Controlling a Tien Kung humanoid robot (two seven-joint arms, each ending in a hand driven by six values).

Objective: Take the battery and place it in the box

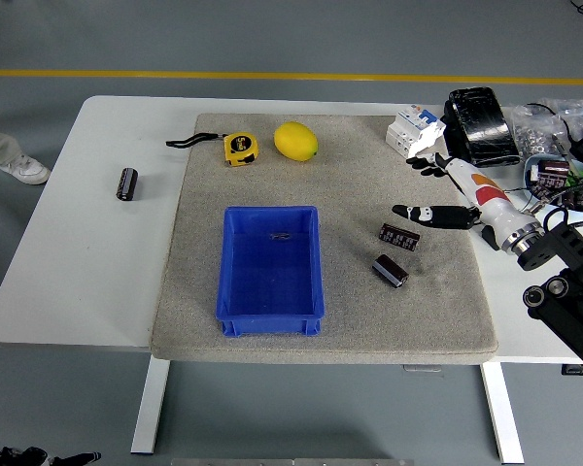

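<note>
1. Two batteries (394, 252) lie on the grey mat (350, 175), right of the empty blue box (270, 272); a third (127, 183) sits far left on the table (87, 272).
2. We judge this the approach: our right hand (447, 194) hovers just beside them, fingers spread, holding nothing.
3. Next we must lower, close on one battery, then carry it left.

right hand (445, 189) (empty), fingers spread

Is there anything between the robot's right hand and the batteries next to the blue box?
Nothing visible. The right hand hovers open just right of the nearer battery, with bare mat between. The second battery lies just below, and the path left to the blue box is also clear.
</note>
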